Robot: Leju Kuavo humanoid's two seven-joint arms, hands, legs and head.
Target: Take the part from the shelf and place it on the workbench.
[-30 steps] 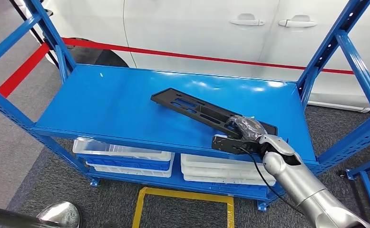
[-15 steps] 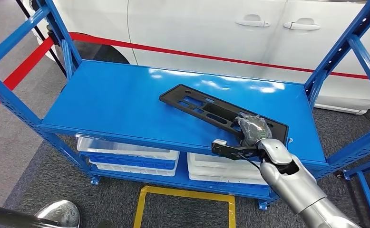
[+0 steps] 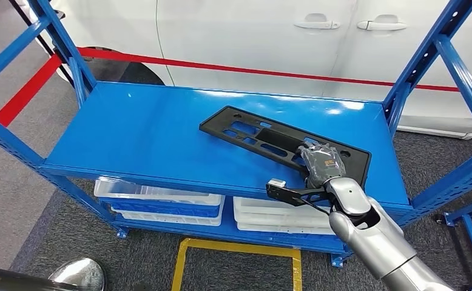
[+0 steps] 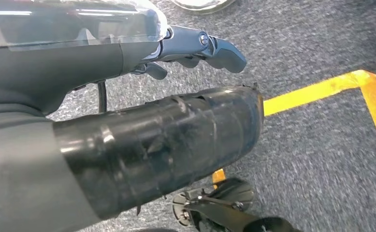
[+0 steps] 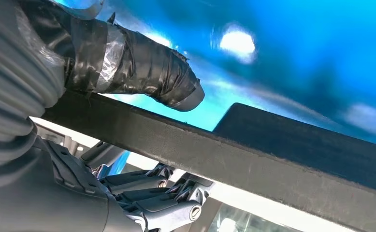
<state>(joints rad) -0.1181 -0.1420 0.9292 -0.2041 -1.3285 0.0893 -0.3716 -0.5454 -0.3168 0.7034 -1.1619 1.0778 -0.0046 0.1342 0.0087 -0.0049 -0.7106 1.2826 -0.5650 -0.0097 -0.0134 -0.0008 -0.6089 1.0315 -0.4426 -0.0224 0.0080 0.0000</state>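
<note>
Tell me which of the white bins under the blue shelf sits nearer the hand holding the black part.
The right-hand white bin, directly below the right hand gripping the black part; the other white bin lies under the shelf's far left side.

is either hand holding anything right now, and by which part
The right hand grips the long black part at its near end by the shelf's front edge, fingers above, thumb beneath. The left hand holds nothing.

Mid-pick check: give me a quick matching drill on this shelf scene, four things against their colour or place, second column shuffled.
Things:
1. part
2. right hand
3. bins
4. floor marking

States:
A. yellow, on the carpet in front of the shelf
B. black, tilted up on the top shelf
C. white, on the shelf's lower level
D. gripping the part's near end

Pairs: 1-B, 2-D, 3-C, 4-A
</note>
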